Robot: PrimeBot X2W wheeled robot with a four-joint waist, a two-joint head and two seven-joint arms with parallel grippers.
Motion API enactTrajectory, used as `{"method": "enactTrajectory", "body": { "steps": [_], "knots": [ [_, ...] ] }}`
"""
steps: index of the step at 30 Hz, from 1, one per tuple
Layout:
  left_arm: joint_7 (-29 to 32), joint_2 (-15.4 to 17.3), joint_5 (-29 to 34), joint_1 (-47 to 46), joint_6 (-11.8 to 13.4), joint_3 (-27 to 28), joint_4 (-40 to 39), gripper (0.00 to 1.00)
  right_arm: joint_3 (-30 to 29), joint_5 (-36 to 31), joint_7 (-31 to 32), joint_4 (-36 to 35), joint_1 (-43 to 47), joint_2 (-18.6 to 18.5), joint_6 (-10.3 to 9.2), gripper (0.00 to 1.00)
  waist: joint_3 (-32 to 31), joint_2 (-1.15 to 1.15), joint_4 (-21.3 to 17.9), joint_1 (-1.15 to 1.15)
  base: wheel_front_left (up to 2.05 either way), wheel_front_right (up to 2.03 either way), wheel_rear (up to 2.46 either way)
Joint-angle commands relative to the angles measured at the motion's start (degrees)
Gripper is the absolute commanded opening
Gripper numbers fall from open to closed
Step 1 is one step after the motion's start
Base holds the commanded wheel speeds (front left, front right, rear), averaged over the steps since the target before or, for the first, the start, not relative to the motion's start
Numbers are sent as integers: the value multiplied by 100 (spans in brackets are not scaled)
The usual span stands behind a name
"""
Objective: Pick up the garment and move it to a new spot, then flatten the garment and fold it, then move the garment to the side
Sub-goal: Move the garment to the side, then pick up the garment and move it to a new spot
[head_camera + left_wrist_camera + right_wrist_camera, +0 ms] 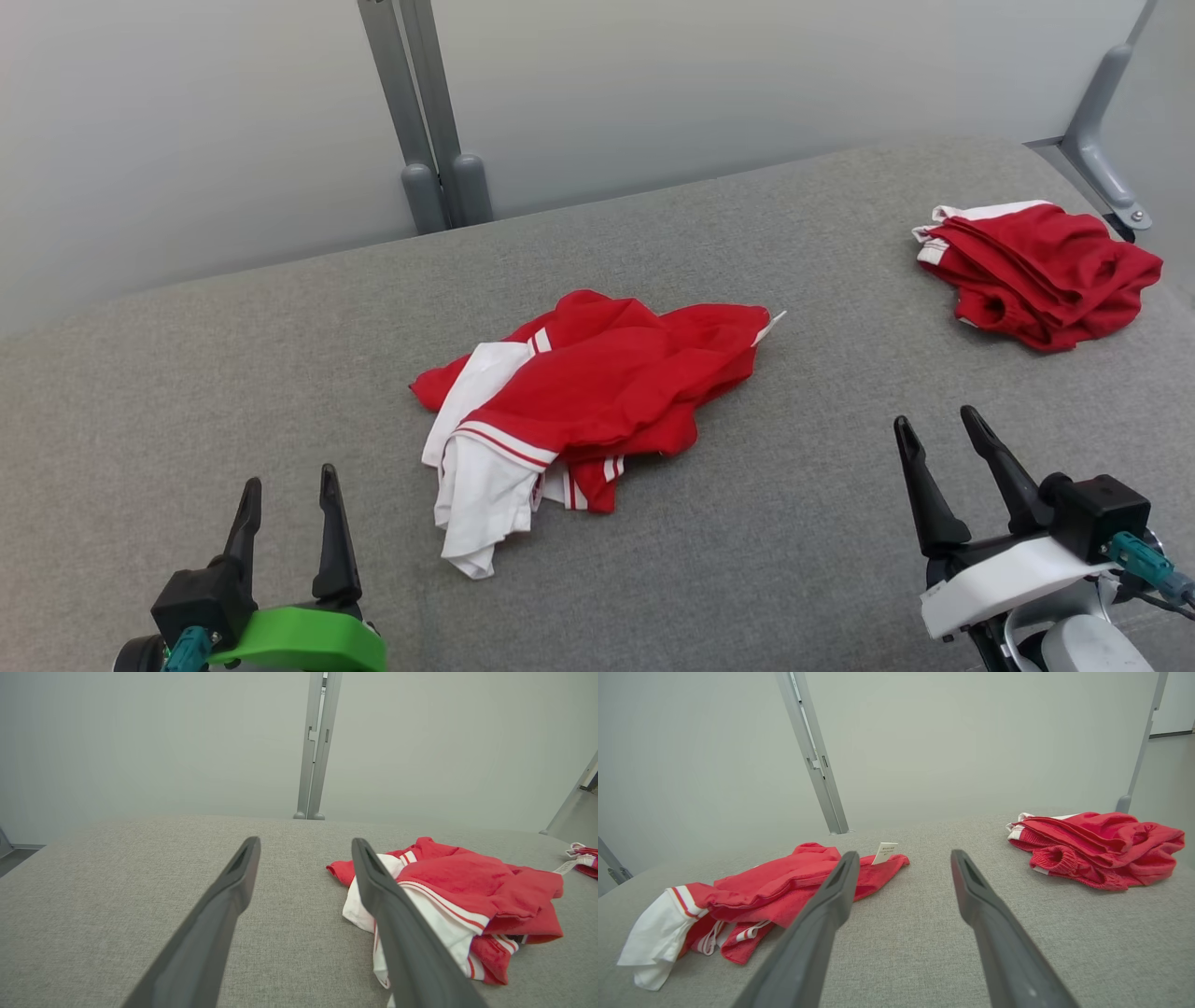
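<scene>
Two red-and-white bundles on the grey padded surface (187, 392), and the one that matters is the garment (597, 392) lying in front of the twin grey post (429, 140), a bit off to the post's right. It's a crumpled heap, mostly bright red, with a white panel spilling out on the side nearer the robot and thin red-and-white striped trim along the hems. Honestly can't tell if it's a shirt or shorts, it's too bunched up. The second pile (1036, 271) sits well to the right of the post, apart from the first one, all scrunched too. The left gripper (289, 478) hovers nearer the robot than the post, fingers spread wide with nothing between them, just beside the garment's white end but not touching. The right gripper (934, 418) is far to the post's right, also spread wide and empty. In the left wrist view one finger covers part of the white panel, and the second pile is cut off at the edge. The right wrist view gives you a white tag (885, 852) sticking up at the garment's far end, while the head view only has a tiny white sliver there. Print on it is too small to read.
</scene>
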Motion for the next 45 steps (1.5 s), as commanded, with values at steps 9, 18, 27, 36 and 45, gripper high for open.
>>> {"method": "enactTrajectory", "body": {
  "steps": [9, 18, 27, 36, 45],
  "knots": [
    [-16, -216, 277, -3, -273, 168, -103, 100, 102, 25, -16, 285, -210, -227, 0, 100, 88, 0, 193, 0, 0, 0, 0],
    [-16, -285, 450, -180, -437, 185, -52, 100, 383, 1369, 1017, 1498, -1532, -720, 0, 100, 420, 0, 484, 0, 0, 0, 0],
    [-16, -330, 553, -666, -535, 82, -31, 100, 409, 2845, 2335, 2651, -3198, -927, 1, 100, 1056, 0, 964, 0, 0, 0, 0],
    [-17, -373, 532, -1048, -563, -35, -3, 100, 488, 3257, 3146, 4017, -4360, -1085, 1, 100, 1691, 0, 1480, 0, 0, 0, 0],
    [-16, -384, 404, -1149, -449, -133, 4, 100, 508, 3934, 4154, 4709, -4608, -852, 1, 100, 1834, 0, 1766, 0, 0, 0, 0]
  ]
}}
